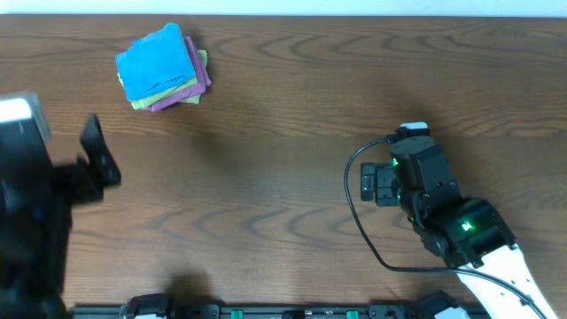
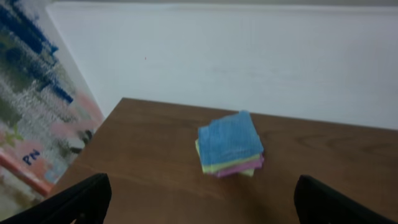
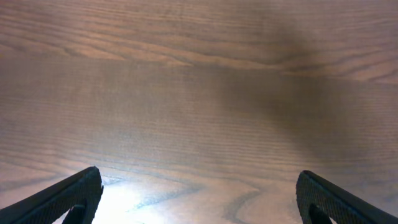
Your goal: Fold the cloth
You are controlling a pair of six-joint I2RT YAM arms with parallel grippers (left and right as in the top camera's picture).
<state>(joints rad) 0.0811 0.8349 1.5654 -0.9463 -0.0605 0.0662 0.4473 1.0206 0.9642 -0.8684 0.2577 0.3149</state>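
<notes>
The cloth (image 1: 158, 60), bright blue and folded into a rough square, lies on top of a small stack on the counter (image 1: 283, 133). Directly beneath it are a lime-green cloth (image 2: 214, 167) and a pink-purple cloth (image 2: 239, 168), whose edges show along the stack's sides.

The left claw (image 2: 202, 182) is high above the counter and faces the stack. Its two dark fingers (image 2: 81, 199) are spread wide and hold nothing, and bare counter lies between it and the stack. The right claw (image 3: 199, 174) is well apart from the stack, on the far side of the counter. Its jaws also stand wide and empty over plain wood grain. A green light (image 1: 465, 226) glows on the right arm, and a black cable (image 1: 354, 213) loops beside it, on the side toward the stack.

Beyond the stack, past the counter's edge, rises a white wall (image 2: 249, 56). A coloured panel (image 2: 31, 106) leans to one side of the stack. Its blue marks and lettering are too blurred to read. No writing can be made out on the cloths.
</notes>
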